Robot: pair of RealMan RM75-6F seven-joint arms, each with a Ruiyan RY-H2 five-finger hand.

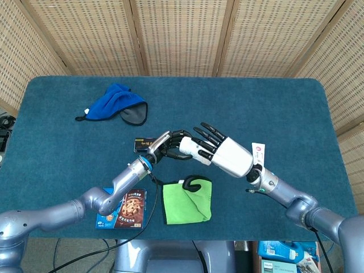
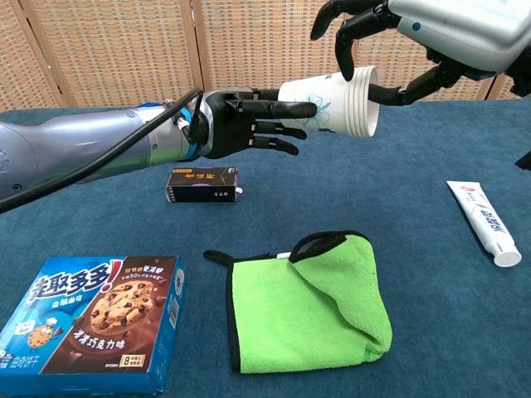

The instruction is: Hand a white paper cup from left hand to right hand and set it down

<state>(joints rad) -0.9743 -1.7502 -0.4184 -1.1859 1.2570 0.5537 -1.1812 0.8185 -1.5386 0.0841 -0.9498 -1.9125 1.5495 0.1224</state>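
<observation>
My left hand [image 2: 249, 124] holds a white paper cup [image 2: 328, 104] on its side in mid-air, rim pointing right. The right hand [image 2: 440, 33] hovers at the rim end with its fingers [image 2: 344, 29] arched over the top of the cup and its thumb reaching in behind the rim; they are closing on it. In the head view the left hand [image 1: 165, 147] and right hand [image 1: 227, 156] meet above the table's middle, and the cup is mostly hidden between them.
Under the hands lie a folded green cloth [image 2: 311, 303] and a small black box [image 2: 202, 184]. A cookie box [image 2: 95, 319] sits front left, a toothpaste tube [image 2: 485, 220] at the right, and a blue cloth [image 1: 116, 102] far left on the blue table [image 1: 284, 102].
</observation>
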